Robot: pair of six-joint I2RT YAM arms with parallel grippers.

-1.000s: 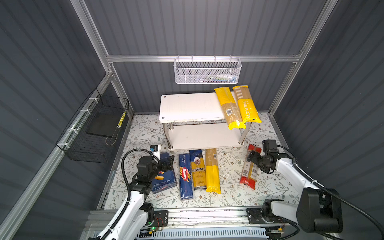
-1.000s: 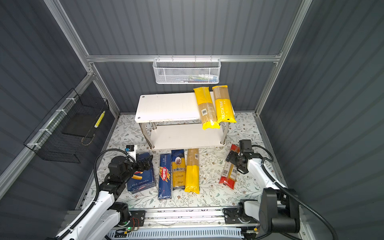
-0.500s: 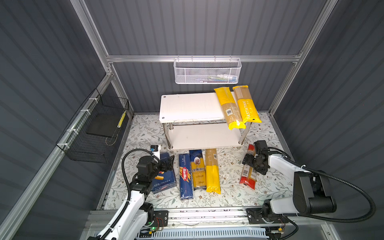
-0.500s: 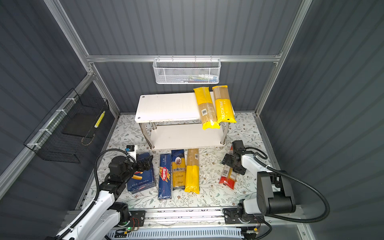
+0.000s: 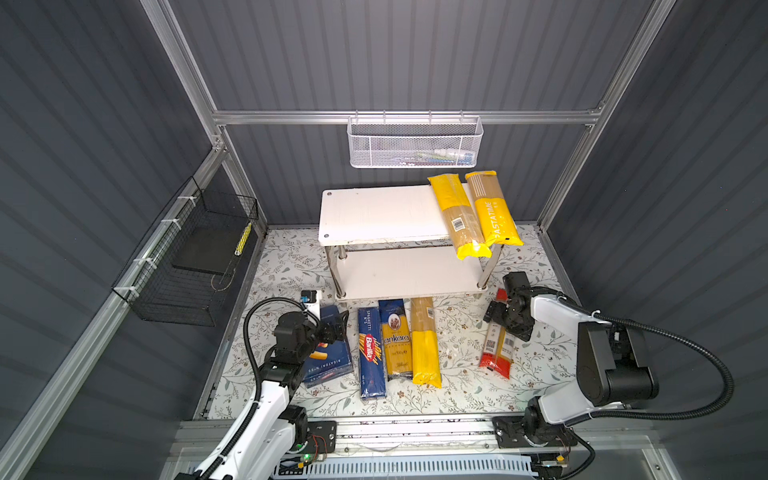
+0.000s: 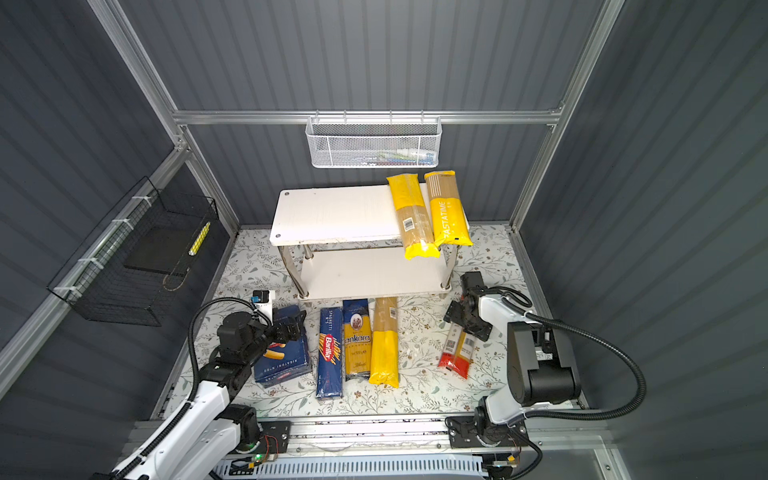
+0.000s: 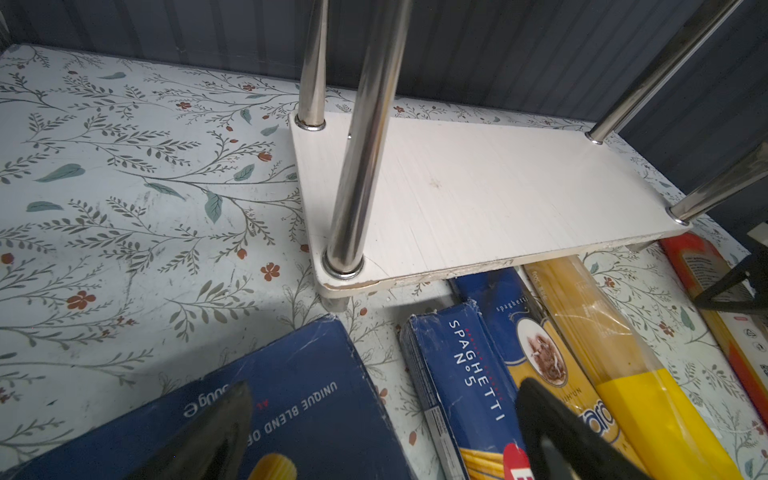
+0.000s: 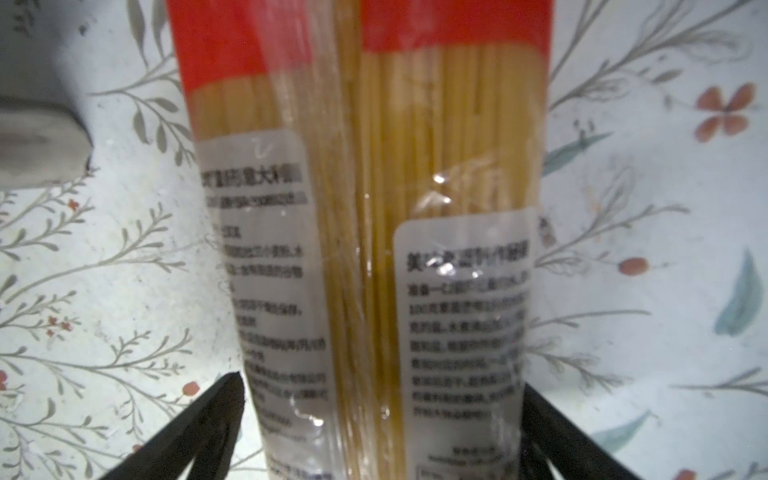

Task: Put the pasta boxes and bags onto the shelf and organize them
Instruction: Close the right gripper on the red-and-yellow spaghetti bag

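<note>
Red bag (image 8: 365,208) inside wide-parted right gripper (image 8: 381,382)

You have 7 pasta packs: 2 dark blue boxes, 1 wide rigatoni box (image 5: 329,365) and 1 narrow spaghetti box (image 5: 371,361), and 5 bags. Of the bags, 3 are yellow: the barcode bag (image 5: 455,216), the PASTATIME bag (image 5: 492,212) and the plain yellow bag (image 5: 426,353). Another 1 is the ankara bag (image 5: 395,340) and 1 is the red bag (image 5: 496,353). There is 1 shelf (image 5: 374,212) of 2 tiers, plus 2 baskets: 1 white mesh basket (image 5: 395,145) and 1 black wire basket (image 5: 174,291). What the mesh one holds looks too faint to count.
</note>
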